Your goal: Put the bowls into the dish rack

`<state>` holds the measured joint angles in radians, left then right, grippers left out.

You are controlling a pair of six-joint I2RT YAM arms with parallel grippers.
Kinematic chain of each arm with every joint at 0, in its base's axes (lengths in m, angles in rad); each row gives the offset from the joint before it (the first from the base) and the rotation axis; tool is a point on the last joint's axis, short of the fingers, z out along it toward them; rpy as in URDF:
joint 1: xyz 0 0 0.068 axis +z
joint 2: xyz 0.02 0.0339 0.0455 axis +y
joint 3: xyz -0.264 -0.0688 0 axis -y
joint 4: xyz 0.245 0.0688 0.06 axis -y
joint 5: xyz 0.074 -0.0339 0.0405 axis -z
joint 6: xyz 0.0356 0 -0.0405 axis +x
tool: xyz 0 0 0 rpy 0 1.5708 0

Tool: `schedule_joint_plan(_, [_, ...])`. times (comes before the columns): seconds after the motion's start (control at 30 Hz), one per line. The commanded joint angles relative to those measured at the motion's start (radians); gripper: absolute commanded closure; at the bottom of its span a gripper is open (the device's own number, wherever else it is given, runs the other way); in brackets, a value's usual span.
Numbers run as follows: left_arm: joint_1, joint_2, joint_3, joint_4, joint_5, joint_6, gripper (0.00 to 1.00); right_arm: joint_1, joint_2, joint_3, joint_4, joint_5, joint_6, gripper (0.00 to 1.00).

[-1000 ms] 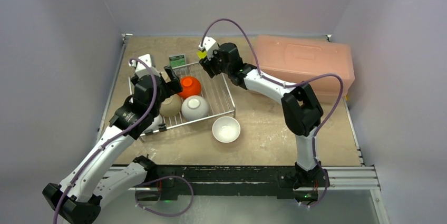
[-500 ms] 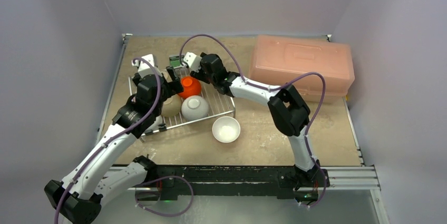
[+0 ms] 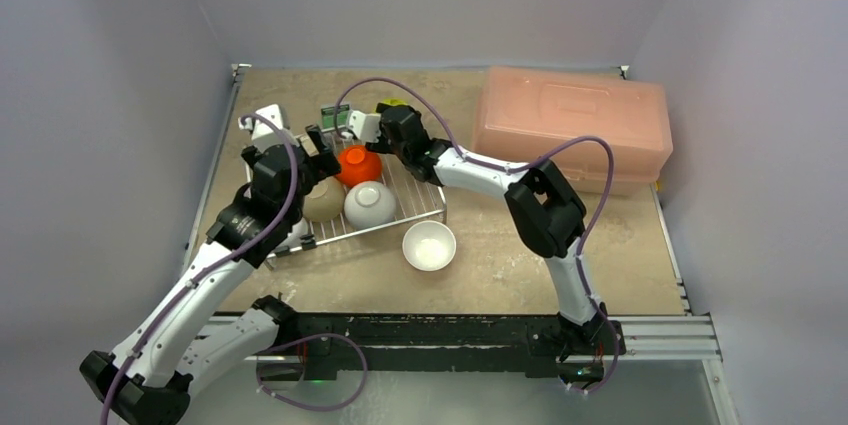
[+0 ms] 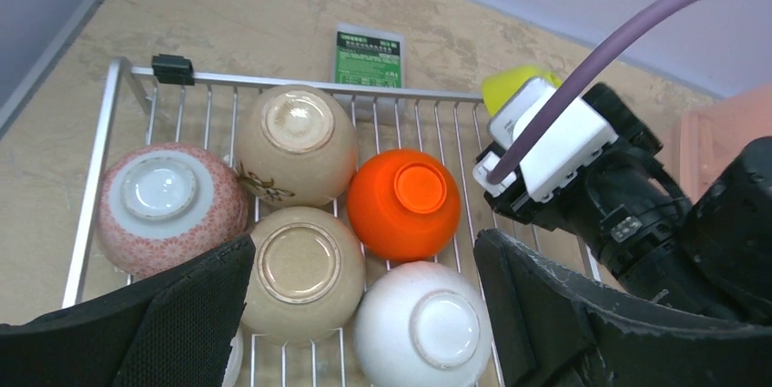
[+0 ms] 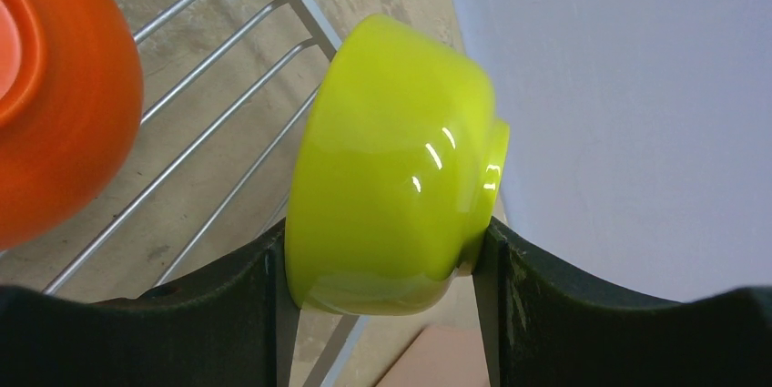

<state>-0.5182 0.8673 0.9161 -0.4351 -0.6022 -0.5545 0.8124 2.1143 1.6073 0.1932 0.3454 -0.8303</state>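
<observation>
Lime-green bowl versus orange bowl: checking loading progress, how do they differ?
The lime-green bowl is clamped in the right gripper, not yet set down; the orange bowl rests upside down in the dish rack, ungripped. Colour: lime-green versus orange. Both are small, round, glossy.

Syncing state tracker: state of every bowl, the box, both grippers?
lime-green bowl: on its side, clamped over the dish rack
right gripper: shut on lime-green bowl
left gripper: open, empty
orange bowl: upside down in rack
racked white bowl: upside down
beige bowls: both upside down
pink-patterned bowl: upside down
white bowl on table: upright, outside rack
pink box: lid shut
</observation>
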Motion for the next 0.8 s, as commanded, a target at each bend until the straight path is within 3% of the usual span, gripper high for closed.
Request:
schedule_joint_plan(0.0, [0.002, -0.064, 0.012, 0.026, -0.082, 0.016, 0.09, 0.005, 0.018, 0.021, 0.028, 0.015, -0.057, 0.75])
schedule_joint_plan(0.5, [0.002, -0.012, 0.016, 0.008, -0.034, 0.001, 0.09, 0.013, 0.078, 0.007, 0.014, 0.088, -0.104, 0.72])
schedule_joint_plan(0.57, [0.003, -0.013, 0.013, 0.016, -0.032, 0.002, 0.09, 0.014, 0.083, 0.009, 0.016, 0.096, -0.102, 0.65])
schedule_joint_plan(0.77, [0.002, -0.013, 0.010, 0.014, -0.045, 0.007, 0.09, 0.015, 0.062, 0.022, -0.027, 0.055, -0.041, 0.29])
